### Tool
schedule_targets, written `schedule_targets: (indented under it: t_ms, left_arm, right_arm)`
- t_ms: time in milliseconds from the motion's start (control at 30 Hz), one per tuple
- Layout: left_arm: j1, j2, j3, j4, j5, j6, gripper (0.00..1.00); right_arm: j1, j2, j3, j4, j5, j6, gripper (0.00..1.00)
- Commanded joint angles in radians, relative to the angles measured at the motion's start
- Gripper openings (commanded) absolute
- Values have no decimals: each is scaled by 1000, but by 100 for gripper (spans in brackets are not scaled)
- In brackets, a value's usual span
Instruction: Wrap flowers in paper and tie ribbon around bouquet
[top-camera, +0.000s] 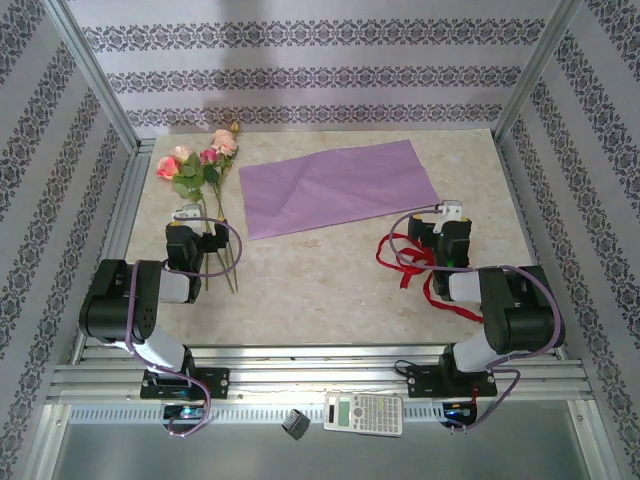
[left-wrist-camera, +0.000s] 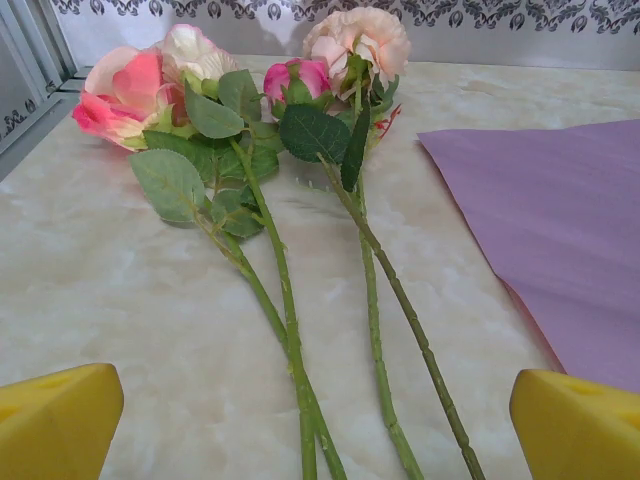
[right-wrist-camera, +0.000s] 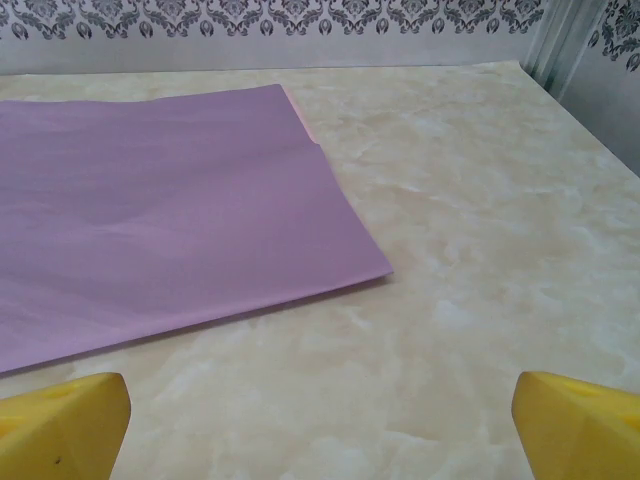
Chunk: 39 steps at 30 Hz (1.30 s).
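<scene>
Both claws gape wide, empty: left gripper (top-camera: 200, 224) over the stems of the flowers (top-camera: 199, 166), right gripper (top-camera: 441, 221) just short of the paper (top-camera: 335, 186) (ribbon (top-camera: 405, 263) curled beside it).

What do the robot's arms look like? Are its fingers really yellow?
Yes! The left arm and right arm are chunky black blocks joined by pale grey links, each with a purple cable looping alongside. The left gripper and right gripper have bright yellow, blunt fingers.

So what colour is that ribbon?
Bright red ribbon, clearest in the top external view.
</scene>
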<state>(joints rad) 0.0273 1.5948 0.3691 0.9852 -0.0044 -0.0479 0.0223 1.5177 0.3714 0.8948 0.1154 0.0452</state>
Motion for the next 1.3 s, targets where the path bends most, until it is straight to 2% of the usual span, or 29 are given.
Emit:
schedule_targets:
  t_ms: [0, 333, 467, 767, 833, 867, 900, 967, 1033, 1067, 1167, 1200, 1233, 1267]
  left_arm:
    - [-7, -9, 1, -9, -10, 17, 99]
    - [-7, -7, 1, -10, -9, 17, 99]
    - [-8, -7, 14, -37, 29, 33, 99]
    - [-7, -9, 3, -16, 11, 25, 99]
    - [-8, -10, -26, 42, 6, 25, 99]
    - [-12, -26, -46, 70, -17, 26, 99]
    - [-24, -67, -56, 49, -68, 25, 99]
    - [-49, -182, -44, -70, -134, 36, 99]
    - [-72, -310, 12, -265, -183, 33, 99]
    - [-79, -367, 51, -353, -193, 15, 99]
    - [-148, -466, 222, -621, -310, -54, 99]
    - [-171, -473, 323, -751, -354, -113, 99]
    - [-175, -464, 427, -907, -334, -200, 99]
    - [-173, -435, 561, -1112, -272, -322, 99]
  right_arm:
    - [5, -1, 2, 35, -5, -5, 98]
    - [5, -1, 1, 35, -4, -7, 98]
    - [5, -1, 1, 35, -5, -7, 98]
    - [5, -4, -4, 40, -2, -8, 98]
    - [11, -20, -21, 74, 55, 7, 98]
    - [19, -45, -51, 68, 115, 20, 98]
    - [23, -57, -64, 75, 108, 10, 98]
    - [74, -63, -86, 139, 149, -50, 98]
    - [146, -153, -55, 34, 291, -95, 98]
    - [156, -211, -35, -40, 301, -105, 98]
    - [188, -361, 5, -43, 388, -128, 98]
    - [206, -419, 68, -122, 440, -112, 98]
    - [217, -473, 152, -267, 491, -32, 98]
    - [209, -520, 275, -538, 485, 142, 98]
